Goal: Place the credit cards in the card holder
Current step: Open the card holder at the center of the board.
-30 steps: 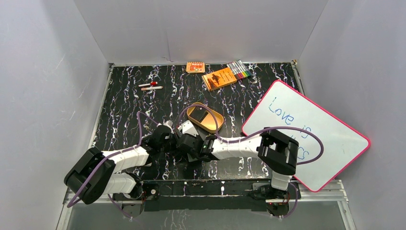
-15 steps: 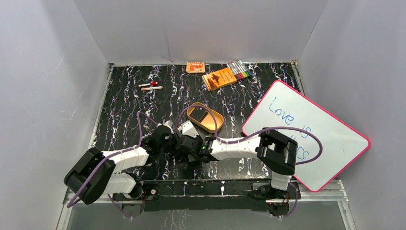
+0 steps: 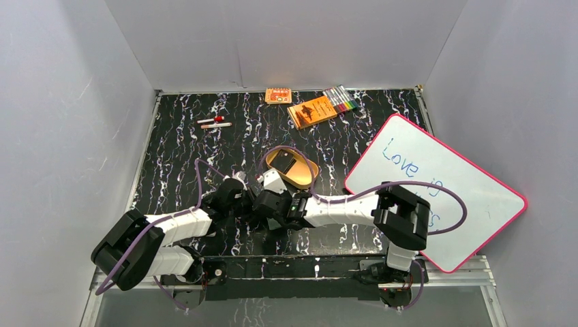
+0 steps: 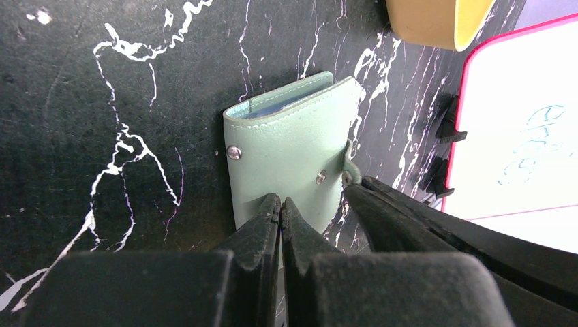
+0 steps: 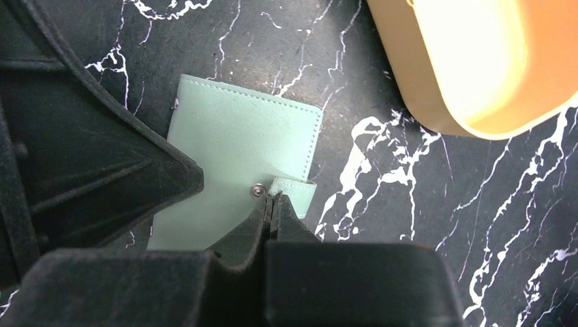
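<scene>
wrist views: the card holder (image 3: 271, 181) is lying closed on the black marbled table (image 3: 177, 157), just beside the tan tray (image 3: 301, 176).

left wrist: the left gripper (image 4: 278, 204) is keeping its fingers pressed together at the card holder's near edge.

right wrist: the right gripper (image 5: 271, 204) is sitting pressed together at the snap tab (image 5: 298, 191); whether it is pinching the tab cannot be told.

"Love is" was handwritten in blue marker on the whiteboard (image 3: 477, 197). A second line beneath it was largely covered and could not be read. Print was seen on the orange booklet (image 3: 312, 111) and the small orange box (image 3: 278, 95), but too small to be read.
</scene>
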Controlling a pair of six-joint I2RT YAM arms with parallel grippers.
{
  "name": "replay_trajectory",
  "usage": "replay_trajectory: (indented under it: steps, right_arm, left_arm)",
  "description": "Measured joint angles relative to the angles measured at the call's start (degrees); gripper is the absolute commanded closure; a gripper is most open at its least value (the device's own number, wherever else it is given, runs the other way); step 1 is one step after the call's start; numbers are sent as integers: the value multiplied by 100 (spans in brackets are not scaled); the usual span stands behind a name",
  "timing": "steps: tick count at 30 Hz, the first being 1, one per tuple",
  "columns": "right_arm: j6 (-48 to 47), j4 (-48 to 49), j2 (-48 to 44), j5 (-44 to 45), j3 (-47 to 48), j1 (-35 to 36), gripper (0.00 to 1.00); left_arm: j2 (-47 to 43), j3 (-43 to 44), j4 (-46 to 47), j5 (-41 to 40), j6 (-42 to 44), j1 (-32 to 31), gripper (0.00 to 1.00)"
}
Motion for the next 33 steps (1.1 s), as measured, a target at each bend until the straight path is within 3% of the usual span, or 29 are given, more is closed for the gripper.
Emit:
replay_trajectory:
  steps: [8, 10, 15, 18, 33]
  right_arm:
    - [551, -118, -977, -238, -557, -282, 100]
    - [621, -122, -1320, -367, -713, -352, 100]
    - [686, -17, -2096, -669, -911, -363, 100]
    - [654, 177, -2424, -874, -951, -363, 100]
    - [546, 780, -2461, -1434, -1231, -363, 100]
  left_arm:
    - [-94, 13, -153, -39, 33, -2, 99]
    - [-179, 57, -299, -61, 83, -2, 89]
    - [-503, 190, -828, -175, 282, -2, 49]
    - [-804, 278, -1097, -214, 372, -2, 37]
    - [-966, 356, -1021, -13, 372, -2, 19]
